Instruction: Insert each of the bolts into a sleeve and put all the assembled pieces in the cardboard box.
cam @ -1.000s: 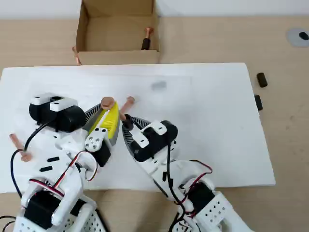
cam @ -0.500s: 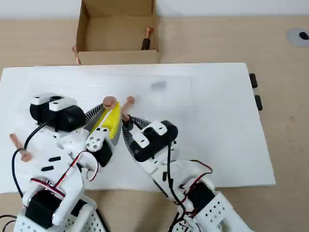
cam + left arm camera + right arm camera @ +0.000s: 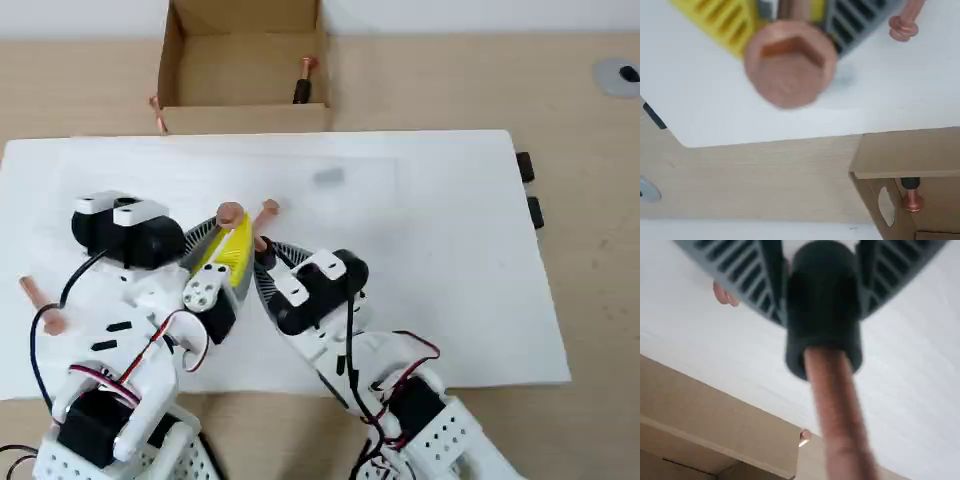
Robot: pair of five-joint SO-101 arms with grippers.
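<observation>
Left gripper point(image 3: 220, 228) clamped tight on bolt point(image 3: 790, 62), over white mat point(image 3: 430, 260). Right gripper point(image 3: 264, 250) just beside it, closed on black sleeve point(image 3: 822, 310), second bolt point(image 3: 840, 410) poking out. Assembled piece point(image 3: 303, 80) lies inside cardboard box point(image 3: 180, 60), far side.

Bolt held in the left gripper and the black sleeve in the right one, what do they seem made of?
Bolt: copper-coloured with a dull, even sheen on its hex head; could be plated metal or coloured plastic. Sleeve: matte black, no glint, probably plastic or rubber.
</observation>
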